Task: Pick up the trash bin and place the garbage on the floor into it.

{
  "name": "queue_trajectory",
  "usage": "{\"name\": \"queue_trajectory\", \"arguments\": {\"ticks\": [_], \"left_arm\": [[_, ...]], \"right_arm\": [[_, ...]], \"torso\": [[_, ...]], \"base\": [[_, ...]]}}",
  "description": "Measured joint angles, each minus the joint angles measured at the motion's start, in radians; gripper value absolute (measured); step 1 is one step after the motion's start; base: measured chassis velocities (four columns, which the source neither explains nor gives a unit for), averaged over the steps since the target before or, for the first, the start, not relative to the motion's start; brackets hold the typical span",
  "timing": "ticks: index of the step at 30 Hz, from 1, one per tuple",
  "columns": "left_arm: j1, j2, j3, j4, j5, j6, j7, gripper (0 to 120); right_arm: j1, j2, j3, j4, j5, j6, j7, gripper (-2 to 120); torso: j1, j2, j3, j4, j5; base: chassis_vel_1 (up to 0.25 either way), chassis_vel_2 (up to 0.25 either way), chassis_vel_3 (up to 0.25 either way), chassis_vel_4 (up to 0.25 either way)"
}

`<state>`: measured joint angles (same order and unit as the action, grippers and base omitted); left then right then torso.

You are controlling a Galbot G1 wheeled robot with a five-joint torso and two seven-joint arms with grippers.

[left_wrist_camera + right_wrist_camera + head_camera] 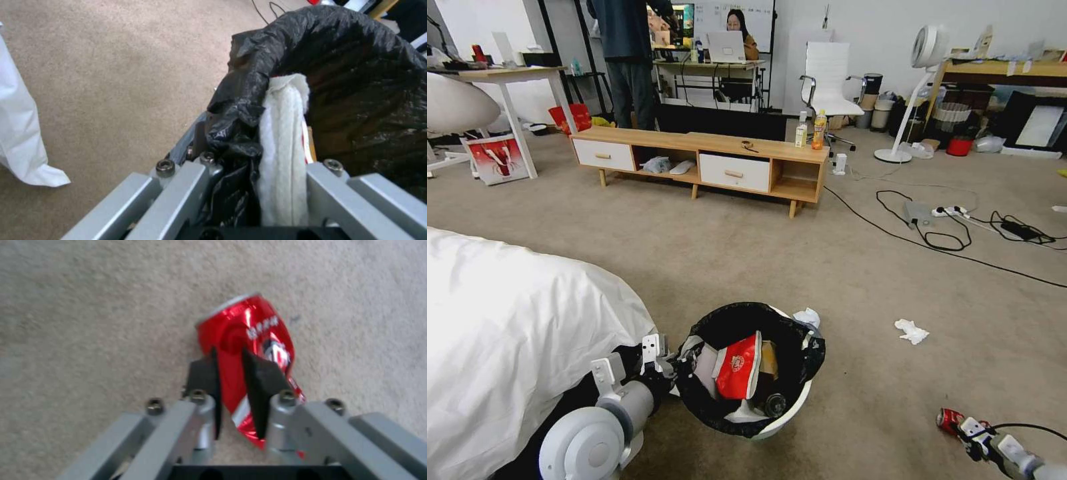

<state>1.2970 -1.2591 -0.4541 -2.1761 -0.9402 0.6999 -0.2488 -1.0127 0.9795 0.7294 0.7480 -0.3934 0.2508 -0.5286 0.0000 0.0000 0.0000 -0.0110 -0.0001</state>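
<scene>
The trash bin, white with a black bag folded over its rim, sits low in the middle of the head view on the floor. My left gripper is shut on its near-left rim; in the left wrist view the left gripper pinches the black bag and a white tissue. Inside lie a red-white snack wrapper and a brown paper bag. My right gripper is opening at the crushed red can, its black pads slightly apart just over the carpet. One crumpled tissue lies on the floor, another at the bin's far rim.
A white-sheeted bed crowds the left arm. A low wooden cabinet with upright bottles stands ahead. Black cables and a power strip cross the carpet on the right, and a standing fan is beyond.
</scene>
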Motion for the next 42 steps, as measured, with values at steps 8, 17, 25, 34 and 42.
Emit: {"name": "queue_trajectory", "arguments": {"ticks": [8, 17, 25, 34, 42], "left_arm": [[0.009, 0.0, -0.001, -0.009, 0.002, 0.0, 0.0, 7], [0.023, -0.002, -0.003, -0.023, 0.009, 0.0, 0.0, 7], [0.031, -0.01, -0.004, -0.028, 0.02, 0.0, 0.001, 7], [0.045, -0.013, -0.004, -0.038, 0.03, -0.001, 0.003, 7], [0.046, -0.02, 0.001, -0.039, 0.039, -0.001, 0.004, 7]], "right_arm": [[0.026, 0.003, 0.005, -0.045, -0.01, -0.005, 0.026, 48], [0.062, 0.01, -0.027, -0.066, -0.016, -0.013, 0.049, 79], [0.096, 0.027, -0.088, -0.085, -0.047, -0.095, 0.179, 100], [0.11, 0.032, -0.096, -0.102, -0.081, -0.12, 0.213, 100], [0.084, 0.013, -0.082, -0.082, -0.074, -0.121, 0.21, 100]], "torso": [[0.0, 0.0, 0.0, 0.0, 0.0], [0.0, 0.0, 0.0, 0.0002, 0.0], [0.0, 0.0, 0.0, 0.0001, 0.0], [0.0, 0.0, 0.0, 0.0001, 0.0002], [0.0, 0.0, 0.0, -0.0001, 0.0001]], "base": [[0.0, 0.0, 0.0, 0.0], [0.0, 0.0, 0.0, 0.0], [0.0, 0.0, 0.0, 0.0], [0.0, 0.0, 0.0, 0.0], [0.0, 0.0, 0.0, 0.0]]}}
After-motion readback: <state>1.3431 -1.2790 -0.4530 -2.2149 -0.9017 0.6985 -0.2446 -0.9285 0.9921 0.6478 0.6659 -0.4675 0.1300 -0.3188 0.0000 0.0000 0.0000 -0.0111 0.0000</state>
